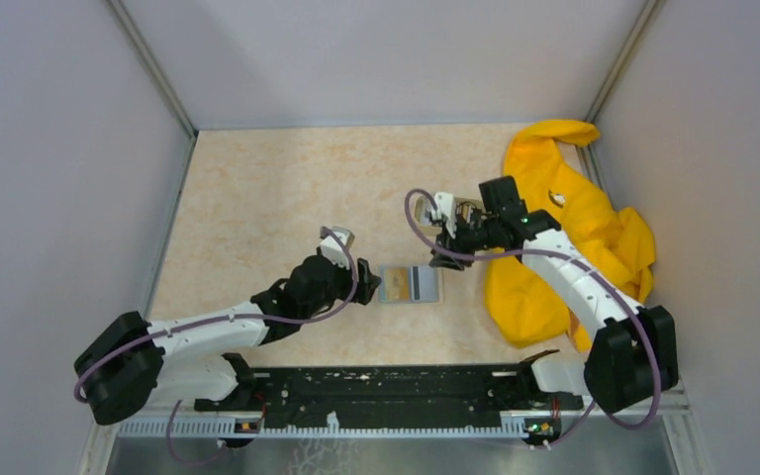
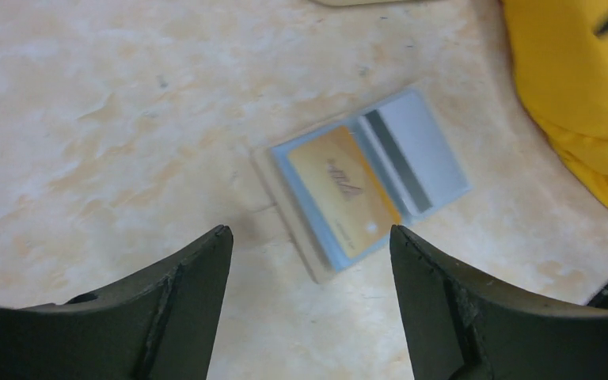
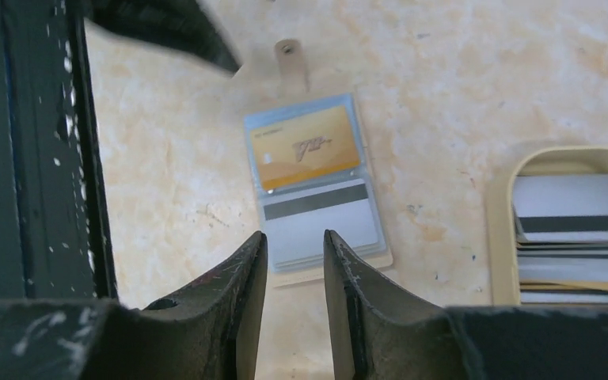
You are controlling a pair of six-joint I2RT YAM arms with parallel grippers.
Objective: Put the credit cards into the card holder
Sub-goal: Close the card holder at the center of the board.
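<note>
Fingers (image 2: 182, 301) of the left hand (image 2: 309, 237) stand spread wide, gripping nothing, above the worktop (image 1: 257, 198) just left of the holder (image 1: 411, 285). That holder lies open and flat between the two hands. A gold card (image 2: 344, 186) sits in its left pocket and a grey card (image 2: 423, 150) with a dark stripe in its right one. Its snap tab (image 3: 288, 59) points toward the left hand. Over the holder's right edge hangs the right hand (image 3: 294, 237), fingers drawn close with a narrow gap, pinching nothing. On the far side, near the holder but apart from it, a dish (image 3: 499, 229) holds stacked cards (image 3: 574, 237). Yellow cloth (image 1: 574, 237) lies crumpled at the right.
</note>
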